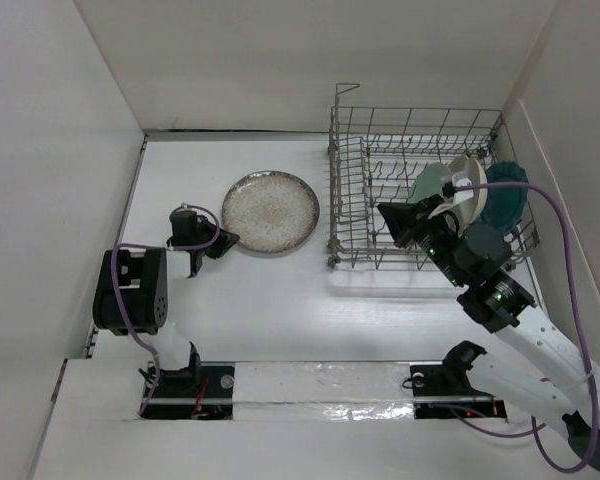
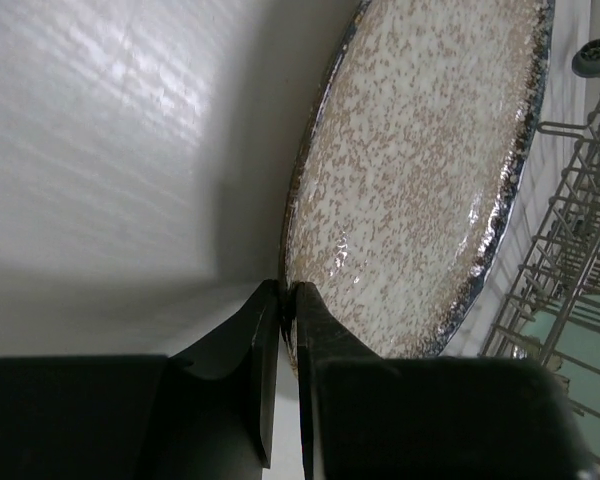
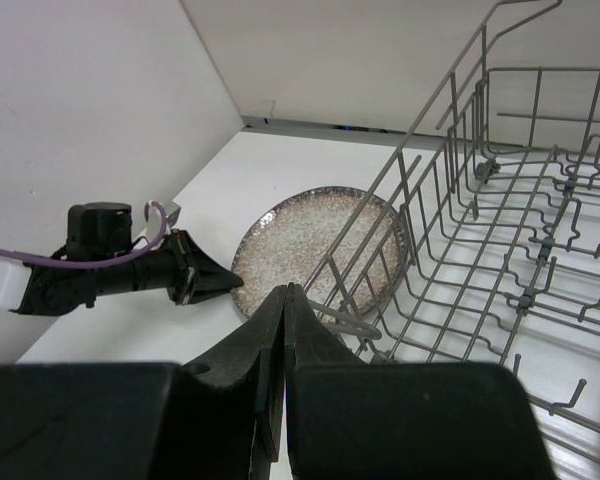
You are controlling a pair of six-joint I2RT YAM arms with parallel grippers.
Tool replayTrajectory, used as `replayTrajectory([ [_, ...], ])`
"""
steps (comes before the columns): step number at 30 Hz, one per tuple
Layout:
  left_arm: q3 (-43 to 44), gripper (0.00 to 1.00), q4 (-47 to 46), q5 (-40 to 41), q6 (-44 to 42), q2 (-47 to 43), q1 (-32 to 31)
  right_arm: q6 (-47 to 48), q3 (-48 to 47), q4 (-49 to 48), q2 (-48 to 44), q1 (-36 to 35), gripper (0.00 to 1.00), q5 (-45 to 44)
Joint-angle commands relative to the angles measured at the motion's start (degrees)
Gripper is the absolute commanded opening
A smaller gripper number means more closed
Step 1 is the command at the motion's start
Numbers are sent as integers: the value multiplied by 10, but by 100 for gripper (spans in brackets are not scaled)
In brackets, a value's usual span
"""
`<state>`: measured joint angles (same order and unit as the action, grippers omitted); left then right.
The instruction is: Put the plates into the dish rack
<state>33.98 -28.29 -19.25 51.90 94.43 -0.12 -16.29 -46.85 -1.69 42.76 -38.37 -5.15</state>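
The large speckled beige-brown plate [image 1: 270, 212] lies on the table left of the grey wire dish rack [image 1: 352, 200]. My left gripper [image 1: 230, 240] is shut on the plate's near-left rim; the left wrist view shows the jaws [image 2: 288, 288] pinching the dark rim of the plate [image 2: 420, 170]. The pale mint plate [image 1: 432, 185], the cream plate [image 1: 468, 180] and the dark teal plate [image 1: 507, 195] stand on edge in the rack's right part. My right gripper [image 1: 383, 212] is shut and empty above the rack's left part; in the right wrist view [image 3: 284, 290] it holds nothing.
White walls close in the table on the left, back and right. The rack's tall wire side [image 3: 420, 180] stands between my right gripper and the speckled plate [image 3: 310, 250]. The left arm [image 3: 110, 270] reaches in from the left. The rack [image 2: 570, 220] is just right of the plate.
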Motion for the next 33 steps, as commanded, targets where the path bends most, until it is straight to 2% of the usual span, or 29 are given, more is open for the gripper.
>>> replayTrajectory([
  [1, -56, 0, -31, -6, 7, -64, 4, 0, 4, -31, -8, -9, 5, -4],
  [10, -203, 0, -178, 39, 119, -154, -52, 1, 16, -24, -7, -14, 5, -6],
  [16, -238, 0, -188, 103, 137, -196, -102, 1, 22, -23, -1, -14, 6, -5],
  [20, -258, 0, -236, 125, 142, -196, -122, 1, 23, -26, 7, -20, 6, -3],
  [26, -306, 0, -377, 134, 178, -147, -127, 1, 21, -27, 16, -20, 6, -1],
  [28, -305, 18, -397, 132, 180, -122, -138, 2, 22, -28, 17, -20, 6, -1],
  [29, -301, 24, -402, 129, 179, -114, -139, 2, 22, -29, 19, -25, 6, -2],
  [30, -298, 37, -411, 124, 179, -97, -139, 2, 21, -29, 22, -25, 6, -2],
  [33, -291, 54, -428, 121, 184, -69, -151, 3, 20, -30, 30, -25, 6, -4],
])
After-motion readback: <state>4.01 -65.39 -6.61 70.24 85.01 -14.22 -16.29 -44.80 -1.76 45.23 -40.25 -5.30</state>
